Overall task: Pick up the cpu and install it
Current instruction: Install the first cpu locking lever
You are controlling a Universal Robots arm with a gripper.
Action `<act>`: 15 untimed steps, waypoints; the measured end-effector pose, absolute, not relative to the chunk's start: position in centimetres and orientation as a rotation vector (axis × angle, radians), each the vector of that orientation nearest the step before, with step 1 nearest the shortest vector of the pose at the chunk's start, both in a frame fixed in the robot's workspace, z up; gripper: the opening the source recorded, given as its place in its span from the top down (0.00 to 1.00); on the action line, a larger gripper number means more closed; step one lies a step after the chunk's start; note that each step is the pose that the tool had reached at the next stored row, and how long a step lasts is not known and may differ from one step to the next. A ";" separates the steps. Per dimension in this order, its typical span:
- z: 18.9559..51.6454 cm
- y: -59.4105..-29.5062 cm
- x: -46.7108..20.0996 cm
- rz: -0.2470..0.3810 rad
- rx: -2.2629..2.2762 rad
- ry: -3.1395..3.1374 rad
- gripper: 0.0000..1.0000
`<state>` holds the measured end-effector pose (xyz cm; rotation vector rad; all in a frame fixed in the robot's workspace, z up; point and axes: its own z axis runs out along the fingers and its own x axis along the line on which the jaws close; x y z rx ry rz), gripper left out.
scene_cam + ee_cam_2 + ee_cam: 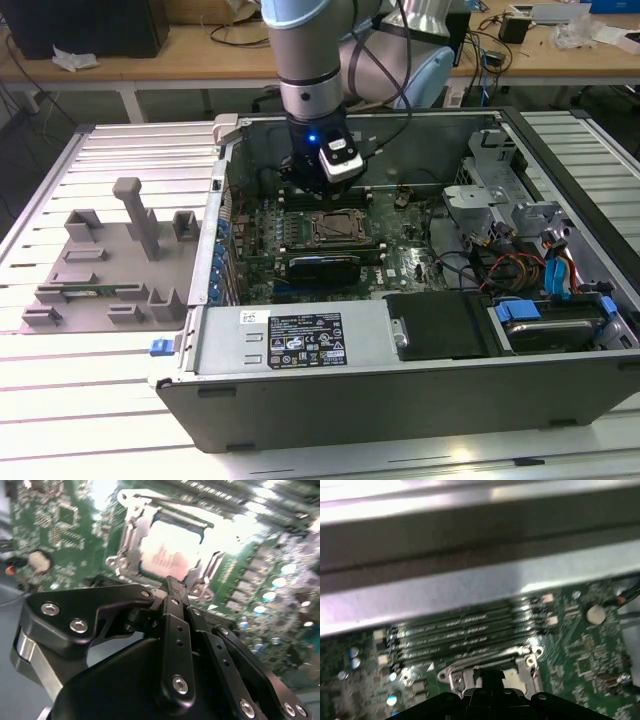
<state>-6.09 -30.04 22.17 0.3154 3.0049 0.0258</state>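
Observation:
The cpu (167, 555), a silvery square plate, lies inside the metal-framed socket (125, 540) of the green motherboard (400, 250). In the second wrist view my gripper (172, 582) hangs just above the socket's near edge, its black fingers closed together with nothing seen between them. In the exterior view the gripper (305, 192) sits low inside the open computer case (400, 390), just behind the socket (335, 228). In the first wrist view the socket frame (492, 667) shows beyond the gripper's black body (490, 700).
Memory slots (460, 630) run beside the socket, and the case's back wall (470, 580) rises close behind them. A grey fixture tray (110, 260) lies at the exterior view's left. Drive cages and cables (540, 270) fill the case's right side.

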 end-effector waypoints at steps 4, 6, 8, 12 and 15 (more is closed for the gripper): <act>22.2 -30.0 -4.9 -0.019 0.320 3.077 0.89; 22.2 -30.0 -4.2 -0.023 0.319 3.101 0.89; 22.2 -30.0 -3.7 -0.025 0.305 3.113 0.89; 22.2 -30.1 -3.7 -0.032 0.244 3.119 0.89; 22.2 -30.1 -3.7 -0.032 0.236 3.120 0.89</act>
